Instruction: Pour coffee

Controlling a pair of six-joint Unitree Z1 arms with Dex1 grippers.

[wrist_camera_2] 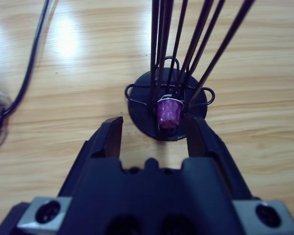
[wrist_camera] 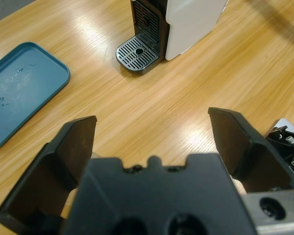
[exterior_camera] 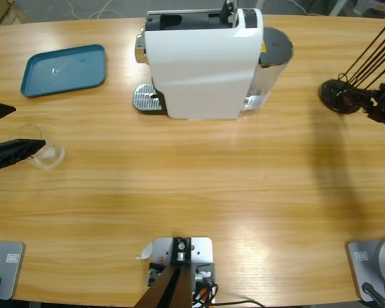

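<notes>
Left gripper (exterior_camera: pixel 3 131) comes in from the table's left edge in the high view, its two black jaws spread wide around a clear glass (exterior_camera: pixel 43 151) that sits between them, nearer the lower jaw. Any coffee in that glass is too faint to make out from above. Beyond the upper jaw lies a teal tray (exterior_camera: pixel 65 69), and further along the table (exterior_camera: pixel 199 192) stands the white coffee machine (exterior_camera: pixel 202 64) with its drip grille (exterior_camera: pixel 147 98) on the side facing this gripper. Far across, at the right edge, the right gripper (exterior_camera: pixel 372 102) sits just beside a black wire rack (exterior_camera: pixel 340 96).

From the left wrist, the left gripper (wrist_camera: pixel 152 147) shows both jaws well apart with bare wood between them; the glass is hidden below the gripper's body. Ahead of it stands the machine (wrist_camera: pixel 186 24) with its grille (wrist_camera: pixel 137 53), and ahead to the left lies the tray (wrist_camera: pixel 19 90).

From the right wrist, the right gripper (wrist_camera_2: pixel 154 134) has its jaws open, their tips at the near edge of the rack (wrist_camera_2: pixel 166 110) base. A purple capsule (wrist_camera_2: pixel 167 112) sits low in the rack, just ahead of the jaw tips, not touched by either.
</notes>
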